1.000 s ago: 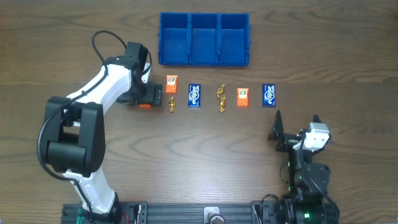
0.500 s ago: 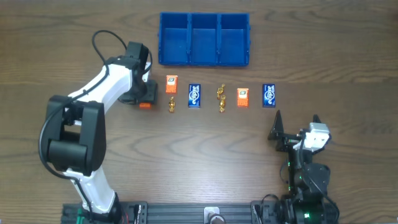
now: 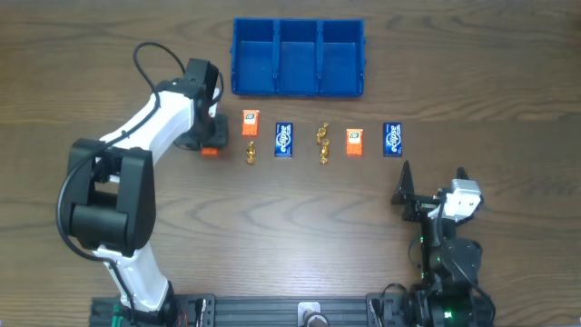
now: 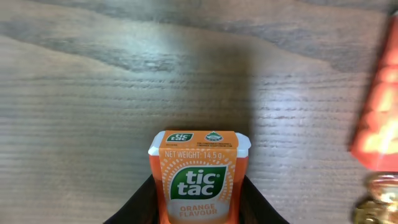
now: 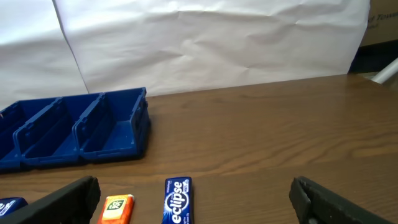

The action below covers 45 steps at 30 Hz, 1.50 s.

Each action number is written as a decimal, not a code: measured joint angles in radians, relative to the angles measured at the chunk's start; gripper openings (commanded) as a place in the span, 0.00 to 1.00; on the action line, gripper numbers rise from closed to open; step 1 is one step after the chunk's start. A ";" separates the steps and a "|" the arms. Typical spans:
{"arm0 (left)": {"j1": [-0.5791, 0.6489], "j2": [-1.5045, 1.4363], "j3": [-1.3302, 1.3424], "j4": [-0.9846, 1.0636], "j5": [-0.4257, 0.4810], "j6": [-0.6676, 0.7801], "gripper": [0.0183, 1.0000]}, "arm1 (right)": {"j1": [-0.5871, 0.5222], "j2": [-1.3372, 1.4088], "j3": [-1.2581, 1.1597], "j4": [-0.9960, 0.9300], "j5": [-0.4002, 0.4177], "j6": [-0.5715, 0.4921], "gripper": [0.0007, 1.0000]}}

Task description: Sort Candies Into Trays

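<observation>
Wooden table [image 3: 109,54], dark grain. Left arm [image 3: 150,127] stretches up beside the left end of the candy row. Right arm [image 3: 445,245] sits folded near its base. Blue tray [image 3: 298,56], three compartments, lies at the far edge near the centre. Left gripper [image 3: 211,145] is clenched on the held orange box [image 4: 199,177], label toward the wrist camera, just left of the row; cannot tell whether it touches the wood. Right gripper [image 3: 432,174] is spread wide, grasping nothing. Row in front of the tray, left to right: first orange box [image 3: 251,123], first blue pack [image 3: 284,139], second orange box [image 3: 353,143], second blue pack [image 3: 392,139]. Smallest: single gold candy [image 3: 251,154] just beside the first orange box; pair of gold candies [image 3: 321,135] between the first blue pack and the second orange box.
</observation>
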 measured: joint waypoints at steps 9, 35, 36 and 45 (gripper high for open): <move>-0.140 -0.002 0.438 -0.077 -0.108 -0.090 0.15 | 0.000 0.000 0.000 0.000 0.000 0.000 1.00; -0.142 0.365 0.851 -0.057 -0.157 -0.113 0.77 | 0.000 0.000 0.000 0.000 0.000 0.000 1.00; -0.142 0.365 0.851 -0.053 -0.157 -0.121 0.88 | 0.000 0.000 0.000 0.000 0.000 0.000 1.00; -0.143 0.363 0.851 -0.074 -0.146 -0.124 1.00 | 0.000 0.000 0.000 0.000 0.000 0.000 1.00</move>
